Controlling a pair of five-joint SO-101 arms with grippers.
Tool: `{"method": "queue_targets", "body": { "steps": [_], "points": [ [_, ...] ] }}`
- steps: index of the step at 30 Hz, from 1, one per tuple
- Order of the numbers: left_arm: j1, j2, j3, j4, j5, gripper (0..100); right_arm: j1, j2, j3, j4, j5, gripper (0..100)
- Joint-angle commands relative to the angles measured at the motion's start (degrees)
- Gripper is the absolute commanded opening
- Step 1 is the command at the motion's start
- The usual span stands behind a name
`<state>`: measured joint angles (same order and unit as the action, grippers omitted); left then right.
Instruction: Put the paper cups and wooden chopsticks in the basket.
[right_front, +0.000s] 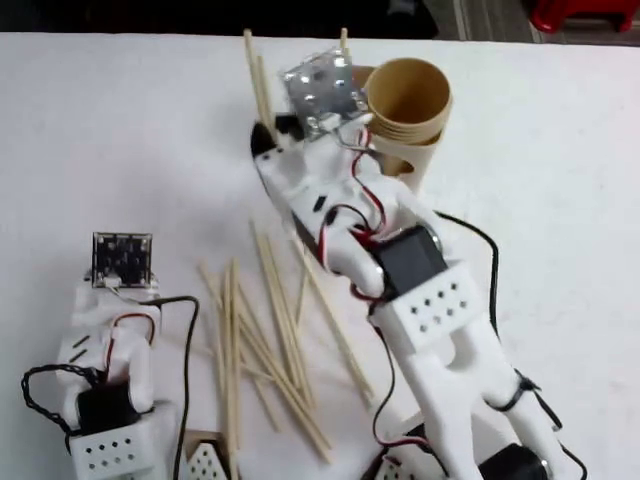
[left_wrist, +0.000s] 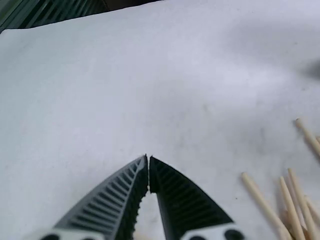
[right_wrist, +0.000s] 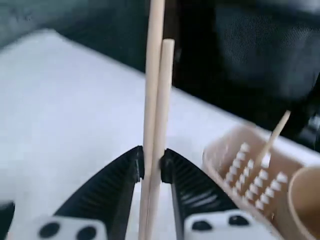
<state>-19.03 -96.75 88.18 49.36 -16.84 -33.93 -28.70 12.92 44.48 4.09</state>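
My right gripper is shut on two wooden chopsticks that stand upright between its jaws. In the high view this gripper is at the far middle of the table, with the held chopsticks just left of the beige basket. Stacked paper cups stand in the basket, and one chopstick pokes out of it. The basket's perforated wall and a cup's edge lie beside my right gripper. Several loose chopsticks lie scattered mid-table. My left gripper is shut and empty over bare table.
The left arm sits at the near left of the white table, with the ends of loose chopsticks close beside its gripper. The right arm's body and cables cross above the chopstick pile towards the basket.
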Motion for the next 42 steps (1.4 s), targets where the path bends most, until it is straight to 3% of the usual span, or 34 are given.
{"method": "queue_targets", "body": {
  "steps": [1, 8, 21, 32, 38, 42],
  "points": [
    [-0.7, -1.0, -0.5, -1.3, 0.1, 3, 0.7, -3.7, -0.7, -11.5, -0.4, 1.8],
    [-0.7, -1.0, -0.5, -1.3, 0.1, 3, 5.3, -3.3, -0.4, -26.0, -0.4, 1.8],
    [-0.7, -1.0, -0.5, -1.3, 0.1, 3, 15.9, 11.8, -0.4, -38.5, -0.1, 1.8],
    [-0.7, -1.0, -0.5, -1.3, 0.1, 3, 17.6, 20.2, -0.7, -33.5, 0.1, 1.9],
    [-0.5, -1.0, -0.5, -1.3, 0.1, 3, 17.3, 19.6, -0.8, -27.8, 0.1, 15.5],
    [-0.4, -1.0, -0.5, -1.4, 0.1, 3, 16.6, 13.6, -1.6, -17.7, 0.1, 10.1]
  ]
}}
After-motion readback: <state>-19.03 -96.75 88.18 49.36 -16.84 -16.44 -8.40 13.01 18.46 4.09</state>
